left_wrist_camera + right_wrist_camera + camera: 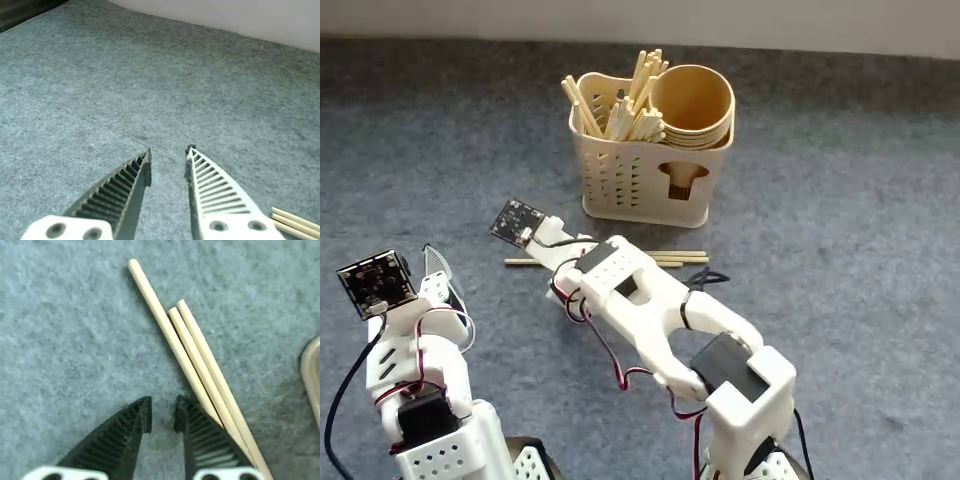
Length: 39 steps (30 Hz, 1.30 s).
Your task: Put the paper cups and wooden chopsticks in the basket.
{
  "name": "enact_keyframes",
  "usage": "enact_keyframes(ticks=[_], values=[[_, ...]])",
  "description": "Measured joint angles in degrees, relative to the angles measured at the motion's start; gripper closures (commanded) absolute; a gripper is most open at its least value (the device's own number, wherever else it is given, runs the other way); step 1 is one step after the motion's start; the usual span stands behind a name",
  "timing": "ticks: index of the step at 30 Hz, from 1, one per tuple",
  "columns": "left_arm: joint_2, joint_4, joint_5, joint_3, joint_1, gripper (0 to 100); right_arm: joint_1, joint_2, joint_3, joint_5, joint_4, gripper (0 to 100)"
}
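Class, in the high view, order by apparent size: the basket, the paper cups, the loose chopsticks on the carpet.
1. basket
2. paper cups, partly sunk in it
3. loose chopsticks, thin, partly hidden by the right arm, so less certain

The right arm is lying extended forward and low, the right claw pointing down, jaws standing narrowly apart. The left arm is sitting drawn back, the left claw gaping wider.

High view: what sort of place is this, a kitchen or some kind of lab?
Probably a robot test bench, not a kitchen: a grey felt-like mat covers the surface, the left arm and right arm show bare wiring, and a basket holds chopsticks and paper cups.
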Motion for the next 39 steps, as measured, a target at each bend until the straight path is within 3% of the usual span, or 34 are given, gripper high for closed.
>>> enact_keyframes(ticks=[4,12,19,24,30,36,39], values=[[0.00,0.00,0.00,0.00,0.00,87,0.09,-2.37,0.18,4.31,2.37,99.3],[0.00,0.00,0.00,0.00,0.00,87,3.52,-12.48,0.18,5.01,5.98,97.4],[0.00,0.00,0.00,0.00,0.00,87,4.48,-10.29,0.18,5.01,5.89,73.5],[0.00,0.00,0.00,0.00,0.00,87,4.57,-2.46,-1.05,5.36,4.22,71.3],[0.00,0.00,0.00,0.00,0.00,87,4.57,5.19,-7.30,5.45,3.78,72.7],[0.00,0.00,0.00,0.00,0.00,87,4.57,7.65,-10.64,5.54,7.30,98.1],[0.00,0.00,0.00,0.00,0.00,87,4.84,6.95,-12.66,7.47,11.87,98.5]])
